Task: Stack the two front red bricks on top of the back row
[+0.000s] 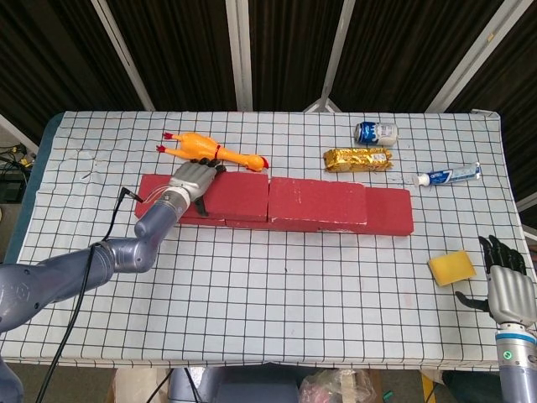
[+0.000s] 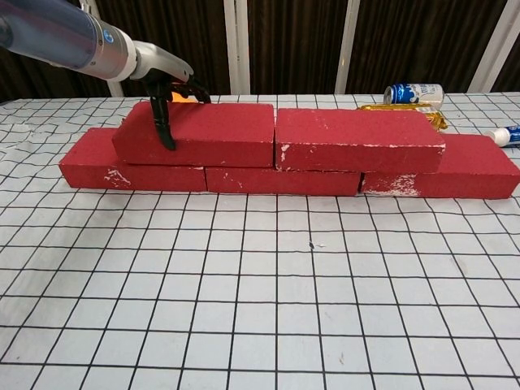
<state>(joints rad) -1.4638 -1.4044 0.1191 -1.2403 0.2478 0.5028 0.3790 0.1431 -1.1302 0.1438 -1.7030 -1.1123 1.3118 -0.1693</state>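
Currently I have the left hand point(image 2: 166, 88) gripping the upper left red brick point(image 2: 199, 134) at its left end, thumb down the front face, fingers over the top; that brick lies on the lower row point(image 2: 284, 180), its right end just beside the upper right red brick point(image 2: 357, 140), also on the lower row; my right hand point(image 1: 506, 281) hangs released, fingers apart, at the table's right front edge, near a yellow sponge point(image 1: 451, 268).

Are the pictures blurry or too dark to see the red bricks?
Head view: sharp, evenly lit; the red bricks throw only soft shadows, and the background above the table is dark. Chest view: bricks crisp up close, with the left hand clear; the can far back looks slightly softer.
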